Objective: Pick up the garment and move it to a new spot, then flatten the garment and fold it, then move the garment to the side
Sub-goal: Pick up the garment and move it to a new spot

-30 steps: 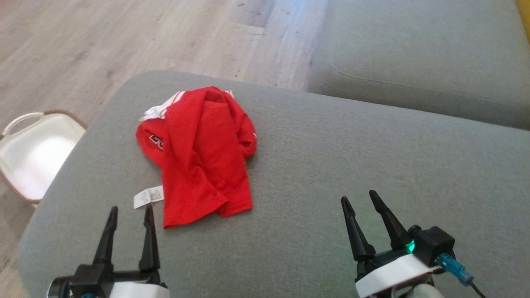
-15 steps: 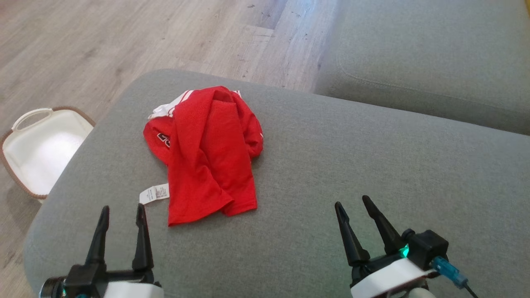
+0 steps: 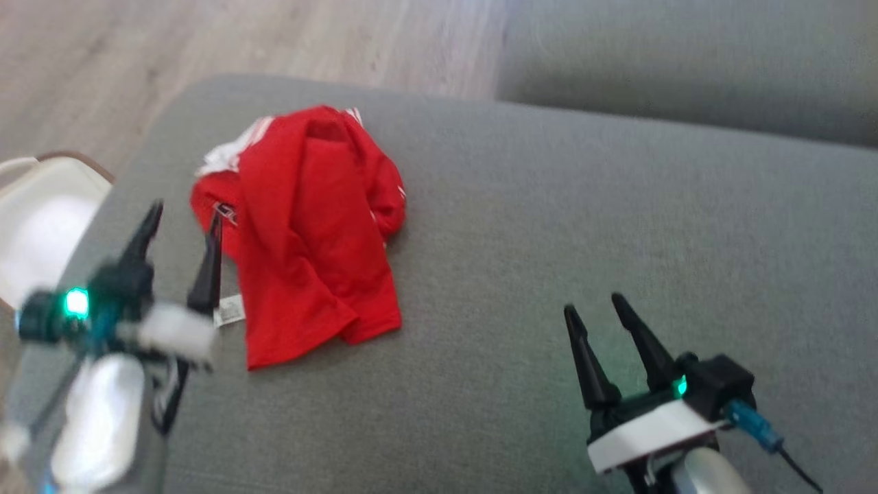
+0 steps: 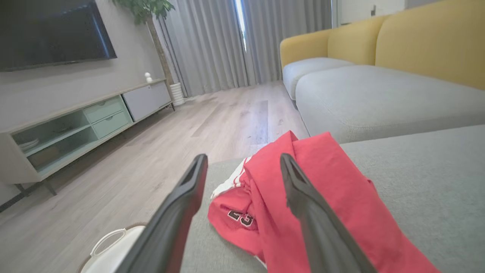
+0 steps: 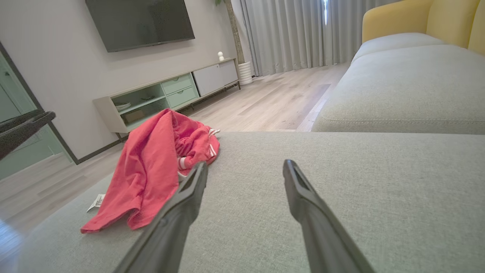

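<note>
The garment [image 3: 309,226] is a crumpled red jersey with white trim, lying on the left part of a grey cushion [image 3: 549,240]. A white label [image 3: 230,312] pokes out at its near left edge. My left gripper [image 3: 186,213] is raised beside the jersey's left edge, open, nothing between its fingers. In the left wrist view the garment [image 4: 322,201] lies just beyond the open left gripper [image 4: 243,159]. My right gripper [image 3: 593,309] stands open over bare cushion, well right of the jersey. The right wrist view has the garment [image 5: 155,167] left of the open right gripper [image 5: 245,163].
A white basket [image 3: 34,219] with a brown rim sits on the wood floor left of the cushion. A second grey cushion [image 3: 686,62] lies beyond, with a yellow backrest [image 4: 416,41]. A TV stand [image 5: 166,94] lines the left wall.
My left gripper has risen and moved forward to the jersey's left edge. The head camera has shifted, so the whole picture slid. The right gripper and the garment hold their places.
</note>
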Available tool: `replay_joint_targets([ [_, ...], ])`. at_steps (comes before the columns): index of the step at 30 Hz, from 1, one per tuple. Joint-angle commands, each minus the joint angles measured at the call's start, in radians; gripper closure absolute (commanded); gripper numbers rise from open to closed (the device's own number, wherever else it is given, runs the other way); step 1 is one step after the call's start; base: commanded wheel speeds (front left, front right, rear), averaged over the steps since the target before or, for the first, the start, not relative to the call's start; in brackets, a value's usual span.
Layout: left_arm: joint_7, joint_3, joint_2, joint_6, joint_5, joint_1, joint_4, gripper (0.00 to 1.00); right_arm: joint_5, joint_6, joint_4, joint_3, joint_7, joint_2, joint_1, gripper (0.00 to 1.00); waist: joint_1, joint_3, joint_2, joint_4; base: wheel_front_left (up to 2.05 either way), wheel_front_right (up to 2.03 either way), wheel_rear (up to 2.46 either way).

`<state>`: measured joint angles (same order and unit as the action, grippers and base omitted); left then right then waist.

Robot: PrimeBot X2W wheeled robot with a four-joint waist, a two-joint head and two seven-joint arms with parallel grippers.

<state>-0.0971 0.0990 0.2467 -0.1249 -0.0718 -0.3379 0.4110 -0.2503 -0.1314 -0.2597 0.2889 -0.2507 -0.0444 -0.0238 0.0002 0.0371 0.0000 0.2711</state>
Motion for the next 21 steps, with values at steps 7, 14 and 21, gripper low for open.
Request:
replay_joint_targets([
  [7,0.172,0.154,0.132,-0.005,-0.108,-0.243,0.119,0.0,0.013,0.001,0.039,0.0,-0.011,-0.006,-0.09,0.0,-0.0002,0.124,0.0,-0.098,0.0,0.0,0.0],
  [14,0.251,0.225,0.209,-0.006,-0.189,-0.347,0.276,0.0,0.017,0.001,0.048,-0.007,-0.011,-0.006,-0.121,0.0,-0.0002,0.173,0.0,-0.16,0.0,0.0,0.0],
  [21,0.256,0.269,0.216,-0.006,-0.283,-0.361,0.373,0.68,0.013,0.001,0.049,-0.011,-0.011,-0.006,-0.12,0.0,-0.0002,0.173,0.0,-0.189,0.0,0.0,0.0],
])
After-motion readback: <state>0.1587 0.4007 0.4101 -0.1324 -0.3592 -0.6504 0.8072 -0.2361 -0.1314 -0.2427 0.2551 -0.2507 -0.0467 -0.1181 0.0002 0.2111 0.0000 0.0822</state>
